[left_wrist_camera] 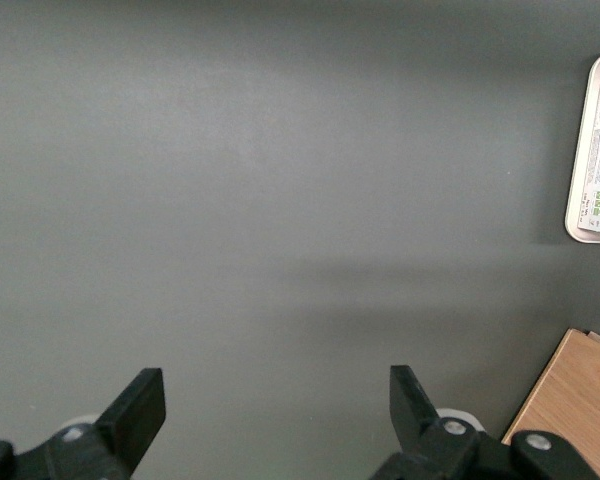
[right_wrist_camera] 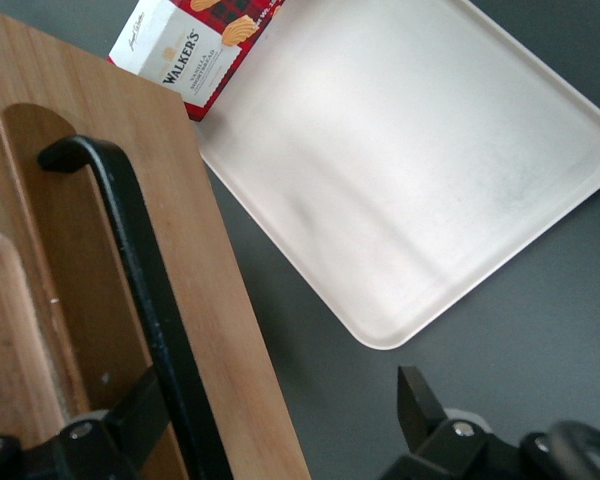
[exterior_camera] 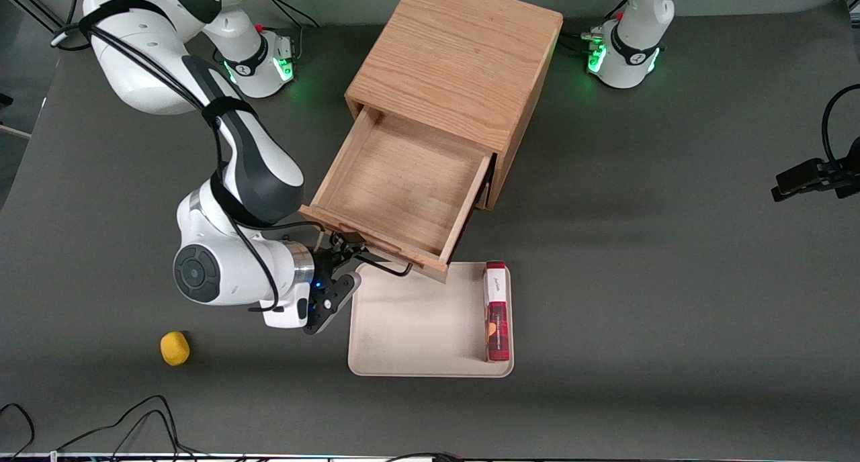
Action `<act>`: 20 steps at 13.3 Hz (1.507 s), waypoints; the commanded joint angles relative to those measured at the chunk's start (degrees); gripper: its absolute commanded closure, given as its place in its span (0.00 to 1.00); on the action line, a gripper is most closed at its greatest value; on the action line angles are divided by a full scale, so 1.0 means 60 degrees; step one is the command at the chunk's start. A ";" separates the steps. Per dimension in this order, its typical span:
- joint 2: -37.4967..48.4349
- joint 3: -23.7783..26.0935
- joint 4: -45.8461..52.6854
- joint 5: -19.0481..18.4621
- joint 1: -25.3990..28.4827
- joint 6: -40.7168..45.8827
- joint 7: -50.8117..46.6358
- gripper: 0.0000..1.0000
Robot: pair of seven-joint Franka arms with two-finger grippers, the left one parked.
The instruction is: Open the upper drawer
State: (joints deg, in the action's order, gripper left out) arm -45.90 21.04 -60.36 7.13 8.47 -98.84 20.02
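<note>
The right arm's black two-finger gripper (exterior_camera: 334, 255) sits at the long black wire handle (right_wrist_camera: 145, 290) of the upper drawer, with its fingers spread: in the right wrist view one finger (right_wrist_camera: 140, 410) lies against the handle and the other (right_wrist_camera: 418, 405) stands well apart over the dark grey worktop (exterior_camera: 638, 281), so nothing is pinched. The light oak upper drawer (exterior_camera: 396, 190) is directly at the gripper, its front touching or just beside the fingertips; its shallow plain wooden box shows drawn far out of the oak cabinet (exterior_camera: 457, 59) and appears empty. Just beside the gripper, partly under the drawer front, lies a cream rectangular plastic tray (exterior_camera: 410, 321) carrying a red tartan biscuit box (exterior_camera: 496, 311) along its edge toward the parked arm's end. Nearer the front camera than the gripper, a small yellow rounded object (exterior_camera: 175, 348) rests on the worktop. Judgement: the opening is essentially accomplished; what remains appears to be only drawing the gripper clear of the handle.
</note>
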 commanded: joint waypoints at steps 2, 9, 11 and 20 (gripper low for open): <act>-0.0422 -0.0152 0.0861 -0.0192 0.0170 0.0214 0.0193 0.00; -0.0116 0.0052 0.0963 -0.0148 0.0185 0.0360 0.0164 0.00; 0.1110 0.0111 0.0891 -0.0162 0.0170 0.0477 0.0149 0.00; 0.5942 -0.2667 -0.0246 -0.0060 -0.0210 0.3197 -0.0900 0.00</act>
State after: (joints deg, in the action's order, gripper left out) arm -19.67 9.14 -53.55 7.06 7.10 -82.40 19.15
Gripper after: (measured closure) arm 0.000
